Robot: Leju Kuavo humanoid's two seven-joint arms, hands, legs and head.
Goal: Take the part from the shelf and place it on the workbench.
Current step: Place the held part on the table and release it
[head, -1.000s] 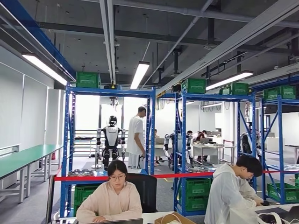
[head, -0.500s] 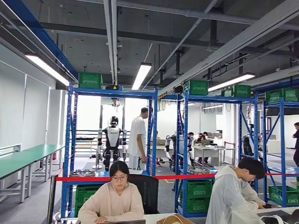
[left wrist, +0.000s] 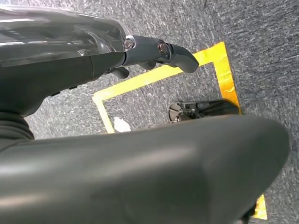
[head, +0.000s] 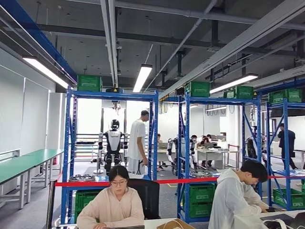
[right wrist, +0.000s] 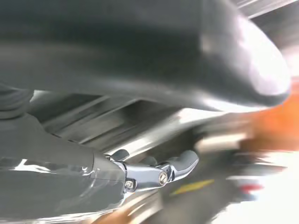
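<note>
Three blue shelves stand ahead in the head view, the left shelf, the middle shelf and the right shelf (head: 186, 143). A round metal part (head: 82, 177) lies on the left shelf's middle level, and more metal parts (head: 201, 172) lie on the middle shelf. A long green workbench (head: 25, 161) runs along the left wall. My left hand (left wrist: 116, 60) hangs over grey floor with yellow tape (left wrist: 218, 65), fingers straight, holding nothing. My right hand (right wrist: 141, 175) is blurred, with its fingers stretched out around nothing.
Two people sit at a desk (head: 158, 222) close in front, one at the centre (head: 112, 202) and one at the right (head: 235, 195). Red tape (head: 144, 181) crosses the shelves. Another robot (head: 114, 145) and a standing person (head: 137, 143) are behind. Green bins (head: 198, 193) fill the lower shelves.
The whole picture shifted slightly right and then back, so the camera has moved. A person in dark clothes has walked into sight behind the far right shelf.
</note>
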